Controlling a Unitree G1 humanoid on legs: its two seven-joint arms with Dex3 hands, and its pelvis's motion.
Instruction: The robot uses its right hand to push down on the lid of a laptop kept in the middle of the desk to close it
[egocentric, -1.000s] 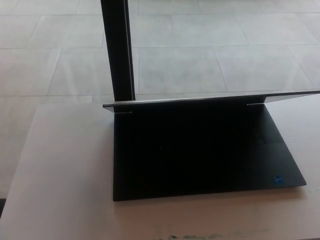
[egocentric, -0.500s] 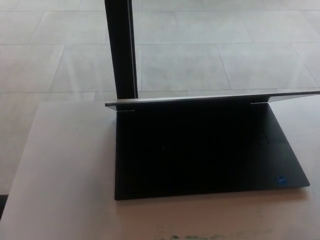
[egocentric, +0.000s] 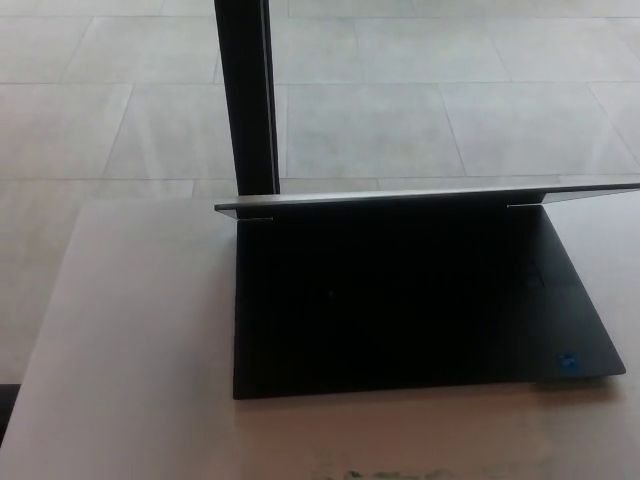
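The pale worktop is being shown at the left, bare on that side. A dark upright post is being seen just behind its far edge, against a tiled floor. The laptop is being carried in the middle-to-right part of the worktop, its black base lying flat and its lid being held open, seen edge-on as a thin grey strip above the far side of the base. Neither hand is being shown, so whether either is open or closed cannot be told; the lid is not yet being pressed. Judged from here, the laptop could be slid along the smooth worktop if the push were being aimed backward rather than downward. A small blue sticker is being shown at the base's near right corner; its writing is too small to be read.
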